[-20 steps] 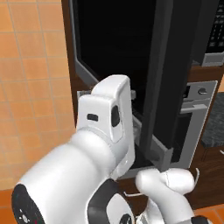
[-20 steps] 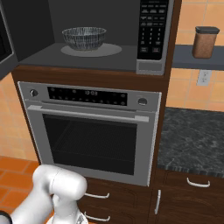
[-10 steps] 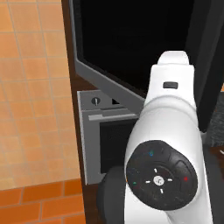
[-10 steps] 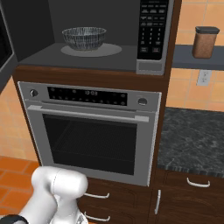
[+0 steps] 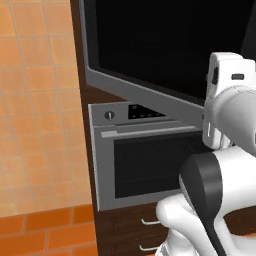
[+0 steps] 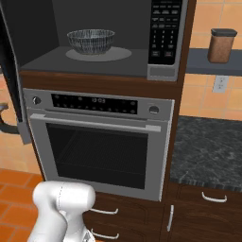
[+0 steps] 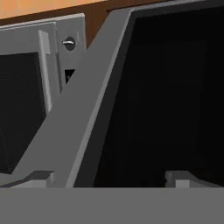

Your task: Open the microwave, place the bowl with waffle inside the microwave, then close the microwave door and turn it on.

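The microwave [image 6: 165, 33] stands open, and the patterned bowl [image 6: 90, 41] sits on the turntable in its grey cavity. I cannot see the waffle over the bowl's rim. The microwave door [image 5: 165, 45], black glass with a silver-grey lower rim, is swung out to the left, and its edge [image 6: 9, 71] shows in the right base view. In the hand view my gripper [image 7: 111, 179] is open, close up against the microwave door [image 7: 175, 96] and its grey rim. Nothing lies between the fingertips [image 7: 39, 177].
Under the microwave sits a steel oven [image 6: 99, 146] with a horizontal handle, and drawers [image 6: 108, 212] lie below it. A brown jar [image 6: 222, 45] stands on a shelf at the right above a dark stone counter [image 6: 208, 151]. An orange tiled wall [image 5: 35, 125] is at the left.
My arm has swung from the middle of the left base view to its right side. The door's rim lies flatter across that view than one second ago. The bowl has not moved.
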